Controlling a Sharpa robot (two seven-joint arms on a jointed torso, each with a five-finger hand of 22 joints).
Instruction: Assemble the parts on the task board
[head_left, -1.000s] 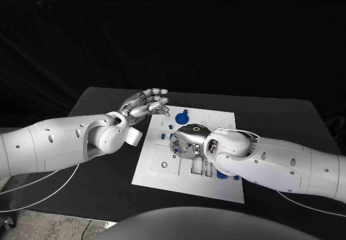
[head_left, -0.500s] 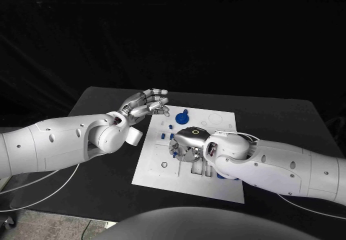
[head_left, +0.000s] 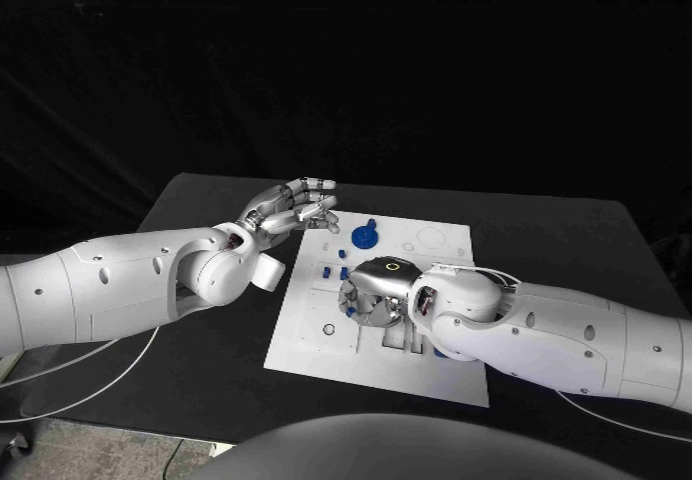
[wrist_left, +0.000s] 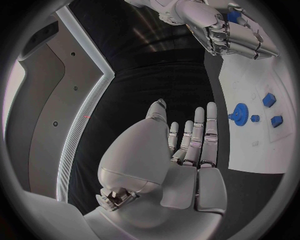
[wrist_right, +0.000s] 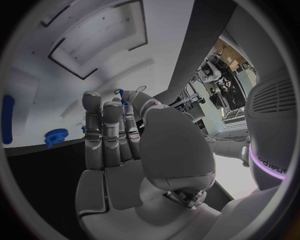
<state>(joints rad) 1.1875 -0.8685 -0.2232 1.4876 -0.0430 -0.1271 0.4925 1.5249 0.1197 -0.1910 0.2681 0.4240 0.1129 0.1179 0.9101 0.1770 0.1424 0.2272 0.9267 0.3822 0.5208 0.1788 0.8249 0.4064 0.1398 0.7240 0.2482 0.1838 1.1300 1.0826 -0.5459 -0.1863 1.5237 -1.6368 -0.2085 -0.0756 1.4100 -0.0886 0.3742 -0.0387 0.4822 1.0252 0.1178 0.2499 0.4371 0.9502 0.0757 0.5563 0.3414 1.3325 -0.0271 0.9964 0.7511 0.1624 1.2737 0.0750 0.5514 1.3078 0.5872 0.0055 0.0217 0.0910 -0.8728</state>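
Note:
The white task board (head_left: 433, 238) lies in the middle of the black table. On its far part sits a blue gear (head_left: 365, 237), with small blue parts (head_left: 335, 271) just nearer. My right hand (head_left: 378, 292) hovers palm down over the board's middle and pinches a small blue part (wrist_right: 121, 93) between thumb and a fingertip; the left wrist view also shows a blue part (wrist_left: 234, 14) behind the right hand (wrist_left: 234, 30). My left hand (head_left: 296, 207) hangs above the board's far left corner, fingers spread, holding nothing. The gear (wrist_left: 239, 111) lies beyond its fingertips (wrist_left: 201, 114).
More blue parts (wrist_left: 272, 109) lie on the board (wrist_left: 250, 80) near the gear. A blue piece (head_left: 440, 351) peeks out beside my right forearm at the board's near right. A long blue part (wrist_right: 6, 120) lies on the board (wrist_right: 37, 95). Bare black table surrounds the board.
My right hand has shifted slightly toward the board's near side. The left hand has stayed in place.

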